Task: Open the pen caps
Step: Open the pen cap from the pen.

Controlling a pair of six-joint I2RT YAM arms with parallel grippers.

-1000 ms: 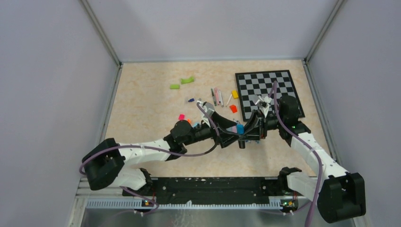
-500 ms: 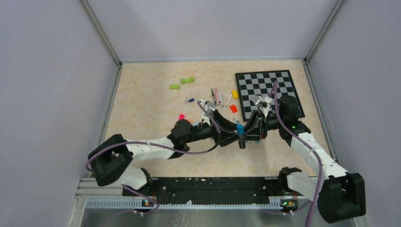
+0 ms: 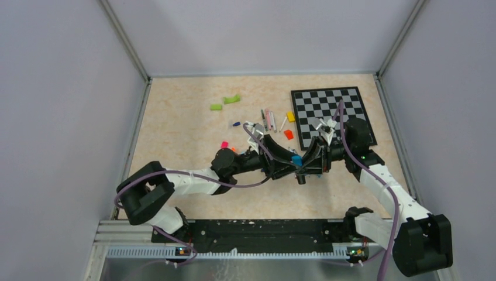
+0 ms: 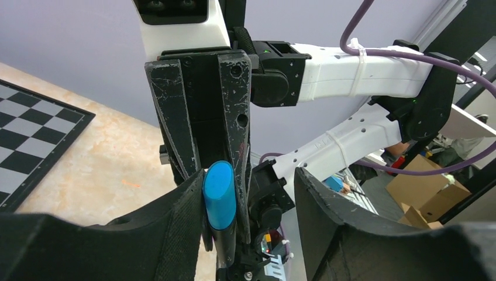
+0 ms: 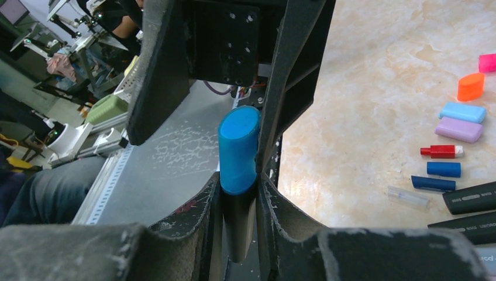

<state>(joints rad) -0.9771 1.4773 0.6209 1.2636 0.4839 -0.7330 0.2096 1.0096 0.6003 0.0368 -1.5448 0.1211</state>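
Top view: beige marbled table (image 3: 175, 117) enclosed by grey walls (image 3: 58, 88); chessboard (image 3: 333, 105) far right. Loose pens (image 3: 267, 119) lie mid-table, left of the board. Both arms meet just near of them. A blue cap (image 3: 297, 160) shows between the left gripper (image 3: 285, 159) and the right gripper (image 3: 305, 164).

Left wrist view: table and board corner at left, cardboard boxes (image 4: 421, 193) in the room at right. Left jaws stand apart. The cap rests against one finger (image 4: 181, 234); the other finger is clear of it. The cap sits on a black pen (image 4: 225, 243), raised off the table.

Right wrist view: marbled top at right with loose caps (image 5: 458, 129), pink through blue, in a row. Right jaws are clamped on the pen barrel just below the cap. The cap pokes out past the fingertips, touching one left-gripper finger only.
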